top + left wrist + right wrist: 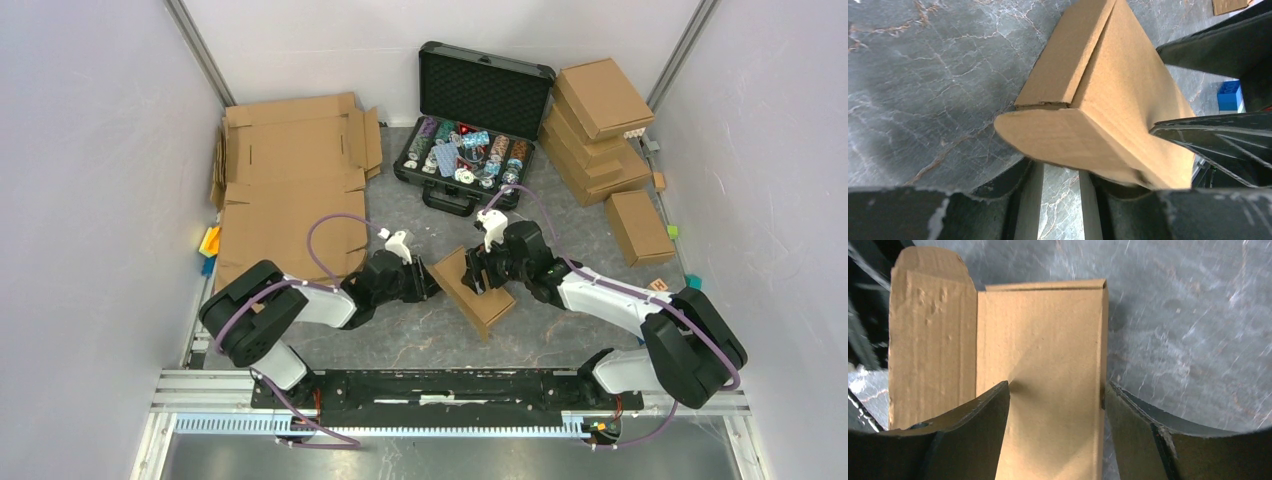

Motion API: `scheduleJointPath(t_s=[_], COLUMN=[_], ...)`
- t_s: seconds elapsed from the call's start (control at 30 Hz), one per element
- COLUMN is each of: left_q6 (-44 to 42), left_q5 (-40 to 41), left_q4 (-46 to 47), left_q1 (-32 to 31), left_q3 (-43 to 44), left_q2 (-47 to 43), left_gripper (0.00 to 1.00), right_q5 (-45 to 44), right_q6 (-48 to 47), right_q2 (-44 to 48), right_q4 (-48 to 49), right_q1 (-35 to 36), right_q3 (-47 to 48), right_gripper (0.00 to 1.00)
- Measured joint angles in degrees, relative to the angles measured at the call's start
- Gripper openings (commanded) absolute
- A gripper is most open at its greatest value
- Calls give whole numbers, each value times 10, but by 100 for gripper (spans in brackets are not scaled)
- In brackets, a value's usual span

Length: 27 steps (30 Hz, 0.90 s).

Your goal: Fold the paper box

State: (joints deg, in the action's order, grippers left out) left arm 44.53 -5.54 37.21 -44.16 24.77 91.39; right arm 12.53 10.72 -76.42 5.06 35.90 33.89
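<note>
The small brown corrugated cardboard paper box sat mid-worktop between 2 grippers: the right gripper clamped its fingers across it, the left gripper pinched its left end. Far behind stood 1 open black case; flat cardboard sheets lay far left, folded boxes far right.

No legible text, label, brand, number or sign appears in any view. The paper box shows plain brown faces in all three views. The flat cardboard sheets at far left and the stacked closed boxes at far right are likewise unprinted. Contents of the open black case are too small to read.
</note>
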Motion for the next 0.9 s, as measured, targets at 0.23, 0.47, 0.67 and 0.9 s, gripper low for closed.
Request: scheduleJointPath(t_s=[0.23, 0.47, 0.67, 0.9], left_q6=[0, -3, -28, -113], left_q5=[13, 14, 12, 32], left_q4=[-52, -132, -235, -351], left_q1=[0, 11, 38, 40], left_q3=[-29, -44, -40, 9], left_q2=[-92, -168, -228, -271], left_gripper=[38, 34, 42, 53], right_q5=[-3, -3, -3, -3], right_q6=[11, 15, 14, 14], right_q2=[0, 0, 0, 0], right_q4=[-21, -22, -23, -24], right_q1=[2, 2, 2, 2], right_q3=[-14, -14, -14, -12], right_gripper=[75, 75, 75, 75])
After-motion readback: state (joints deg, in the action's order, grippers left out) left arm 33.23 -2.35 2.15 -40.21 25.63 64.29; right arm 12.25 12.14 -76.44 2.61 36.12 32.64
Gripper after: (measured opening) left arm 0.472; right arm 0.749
